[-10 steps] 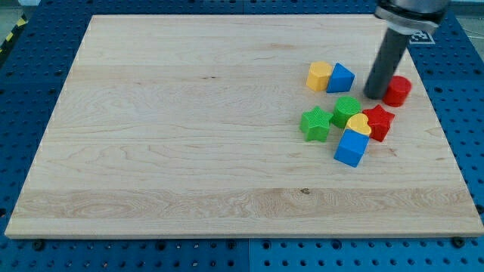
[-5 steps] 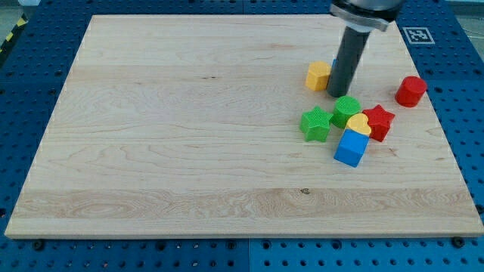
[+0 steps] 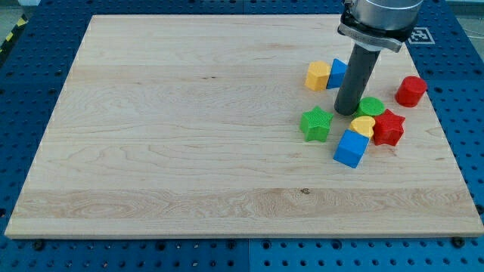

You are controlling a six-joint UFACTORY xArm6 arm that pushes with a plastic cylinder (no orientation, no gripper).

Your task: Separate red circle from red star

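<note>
While eight blocks (image 3: pixel 353 147) lie, my tip (image 3: pixel 347 112) touches one.

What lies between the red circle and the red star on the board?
In the camera view nothing lies between the red circle and the red star, only bare wood. My tip is left of both.

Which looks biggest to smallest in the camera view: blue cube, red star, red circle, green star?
1. Blue cube, largest.
2. Red star and green star look alike, so unranked.
3. Red circle, smallest, though it lies farther up the view.
</note>
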